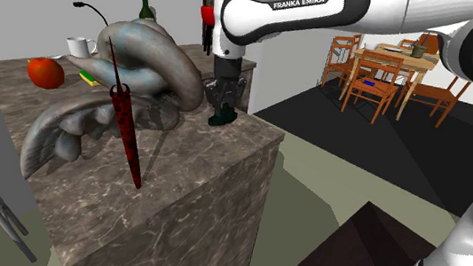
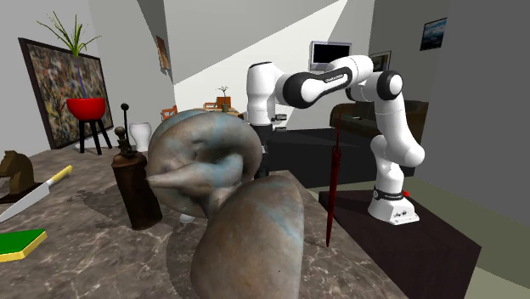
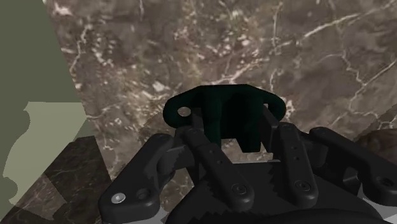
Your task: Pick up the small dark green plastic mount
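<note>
The small dark green mount (image 1: 221,117) is at the counter's corner nearest the dining area, just past the big sculpture. My black gripper (image 1: 225,100) comes straight down onto it. In the wrist view the mount (image 3: 219,105) is a dark block with a rounded flange and a small hole, set over the brown marble top. My gripper (image 3: 236,130) is shut on the mount, one finger (image 3: 202,147) pressed on each side of its block. I cannot tell whether it has left the stone.
A large grey-blue twisted sculpture (image 1: 134,64) fills the counter's middle beside my hand. A dark red closed umbrella (image 1: 127,135) stands in front of it. A red fruit (image 1: 44,72), white mug (image 1: 78,46) and green bottle (image 1: 146,5) lie beyond. The counter edge (image 1: 265,139) drops off close by.
</note>
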Motion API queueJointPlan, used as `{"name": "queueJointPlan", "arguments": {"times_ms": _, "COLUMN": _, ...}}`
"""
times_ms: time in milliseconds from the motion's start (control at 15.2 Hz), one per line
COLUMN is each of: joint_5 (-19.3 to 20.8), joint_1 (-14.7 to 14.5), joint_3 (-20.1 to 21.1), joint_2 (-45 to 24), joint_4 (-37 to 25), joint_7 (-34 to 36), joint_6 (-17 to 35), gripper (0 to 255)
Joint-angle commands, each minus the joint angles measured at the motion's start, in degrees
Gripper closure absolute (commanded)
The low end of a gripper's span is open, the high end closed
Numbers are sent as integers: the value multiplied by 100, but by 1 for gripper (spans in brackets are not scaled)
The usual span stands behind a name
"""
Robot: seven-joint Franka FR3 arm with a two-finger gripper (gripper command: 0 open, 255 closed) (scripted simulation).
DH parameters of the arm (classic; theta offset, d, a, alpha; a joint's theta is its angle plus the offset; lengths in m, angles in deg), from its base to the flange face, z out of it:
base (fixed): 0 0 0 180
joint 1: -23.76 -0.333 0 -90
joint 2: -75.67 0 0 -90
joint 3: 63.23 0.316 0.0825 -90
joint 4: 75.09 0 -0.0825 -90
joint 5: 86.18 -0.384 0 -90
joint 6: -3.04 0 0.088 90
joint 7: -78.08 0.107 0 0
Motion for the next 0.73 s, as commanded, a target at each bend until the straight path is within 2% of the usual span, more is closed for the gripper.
{"name": "queueJointPlan", "arguments": {"times_ms": 0, "joint_5": -3, "joint_1": -6, "joint_3": 3, "joint_2": 2, "joint_4": -155, "joint_7": -5, "joint_6": -160, "gripper": 255}}
{"name": "queueJointPlan", "arguments": {"times_ms": 528, "joint_5": 6, "joint_1": -47, "joint_3": 13, "joint_2": -56, "joint_4": -857, "joint_7": -13, "joint_6": -804, "gripper": 255}}
{"name": "queueJointPlan", "arguments": {"times_ms": 660, "joint_5": 6, "joint_1": -48, "joint_3": 13, "joint_2": -57, "joint_4": -872, "joint_7": -13, "joint_6": -817, "gripper": 255}}
